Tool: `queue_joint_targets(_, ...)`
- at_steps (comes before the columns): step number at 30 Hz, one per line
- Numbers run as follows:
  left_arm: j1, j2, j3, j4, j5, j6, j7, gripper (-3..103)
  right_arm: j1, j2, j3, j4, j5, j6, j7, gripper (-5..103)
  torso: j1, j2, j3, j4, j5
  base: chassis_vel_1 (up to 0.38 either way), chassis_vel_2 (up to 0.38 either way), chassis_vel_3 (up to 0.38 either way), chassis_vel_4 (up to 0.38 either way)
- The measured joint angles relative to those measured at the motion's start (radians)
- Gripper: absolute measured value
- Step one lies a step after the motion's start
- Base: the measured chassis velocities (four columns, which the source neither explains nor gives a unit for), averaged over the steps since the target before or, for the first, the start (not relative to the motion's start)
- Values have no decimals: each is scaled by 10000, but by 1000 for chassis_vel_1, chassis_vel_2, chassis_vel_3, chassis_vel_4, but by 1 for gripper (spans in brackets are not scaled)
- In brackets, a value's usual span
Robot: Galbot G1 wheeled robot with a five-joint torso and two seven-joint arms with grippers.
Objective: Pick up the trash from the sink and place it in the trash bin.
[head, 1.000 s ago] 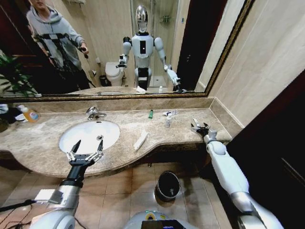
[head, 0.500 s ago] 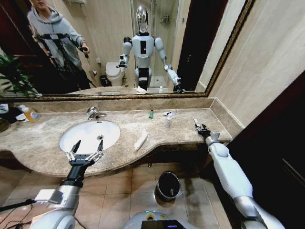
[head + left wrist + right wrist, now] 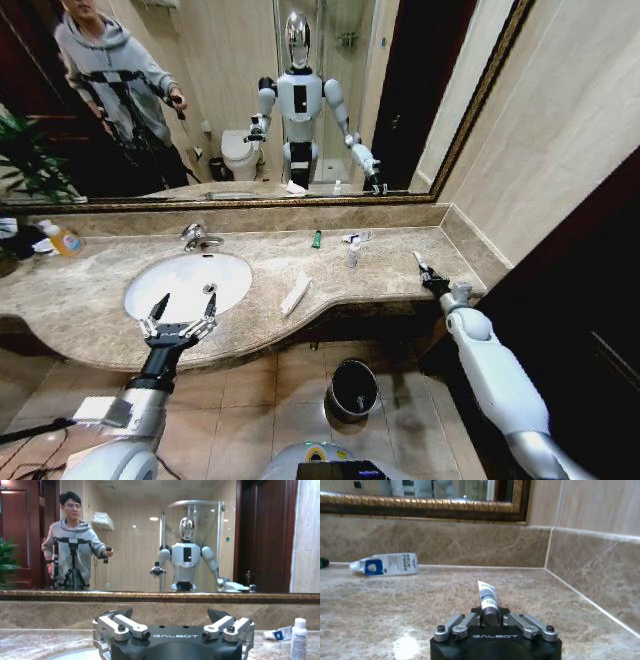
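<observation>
I'm looking at a bathroom, prob. hotel or home: white oval sink (image 3: 188, 284) w/ chrome faucet (image 3: 197, 237) in a beige marble countertop (image 3: 340, 275), big gold-framed mirror (image 3: 250, 100) reflecting a toilet (image 3: 240, 152) & glass shower, tiled floor (image 3: 260, 395) w/ small black trash bin (image 3: 352, 388).

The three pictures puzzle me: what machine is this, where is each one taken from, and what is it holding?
It is a two-armed robot on wheels. One camera looks down from its head; the others sit on its wrists. The right gripper, at the counter's right end, is shut on a small white tube. The left gripper hovers open above the sink. On the countertop lie a long white packet, a green tube, a small white bottle and a white and blue tube. The trash bin stands on the floor.
</observation>
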Motion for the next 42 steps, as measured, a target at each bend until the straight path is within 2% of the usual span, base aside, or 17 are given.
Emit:
queue_joint_targets(11, 0, 0, 1, 0, 0, 0, 0, 100, -1530, -282, 635, 1833, 406, 24, -56, 18, 0, 0, -1, 1, -2, 0, 0, 0, 0)
queue_joint_targets(14, 0, 0, 1, 0, 0, 1, 0, 100, -2393, -193, 966, 2488, 471, 287, -298, 18, 0, 0, -1, 2, -7, 0, 0, 0, 0)
queue_joint_targets(17, 0, 0, 1, 0, 0, 1, 1, 100, -3602, 156, 1228, 3060, 506, 1284, -856, 18, -1, 1, -2, 0, -2, 0, 0, 0, 0)
queue_joint_targets(19, 0, 0, 0, 0, 0, 0, 0, 100, -3828, 252, 1291, 3100, 459, 1563, -963, 18, -1, 1, -2, 0, -3, 0, 0, 0, 0)
queue_joint_targets(20, 0, 0, 0, 0, 0, 1, 0, 100, -4254, 494, 1440, 3173, 240, 2038, -1103, 18, -1, 1, -2, -1, 0, 0, 0, 0, 0)
queue_joint_targets(28, 0, 0, 0, 0, 0, 0, 0, 100, -5381, 1403, 1658, 3558, -375, 2711, -1181, 18, -1, 1, -2, 0, -6, 0, 0, 0, 0)
queue_joint_targets(32, 1, 0, 1, 0, 0, 0, 0, 100, -5849, 1974, 1956, 3135, -1219, 3470, -1334, 18, 0, 1, -2, 3, 0, 0, 0, 0, 0)
queue_joint_targets(37, 0, 0, 1, 0, 0, 1, 0, 100, -6565, 2375, 2234, 3100, -1295, 3909, -1501, 18, 0, 1, -2, 0, -4, 0, 0, 0, 0)
queue_joint_targets(39, 0, 0, 0, 0, 0, 0, 0, 100, -7005, 2627, 2132, 2673, -1429, 4316, -1501, 18, 0, 2, -2, -1, -4, 0, 0, 0, 0)
queue_joint_targets(42, 0, 0, 0, 0, 0, 0, 0, 100, -7223, 2813, 1900, 2230, -1605, 4551, -1500, 18, 0, 2, -2, 0, -2, 0, 0, 0, 0)
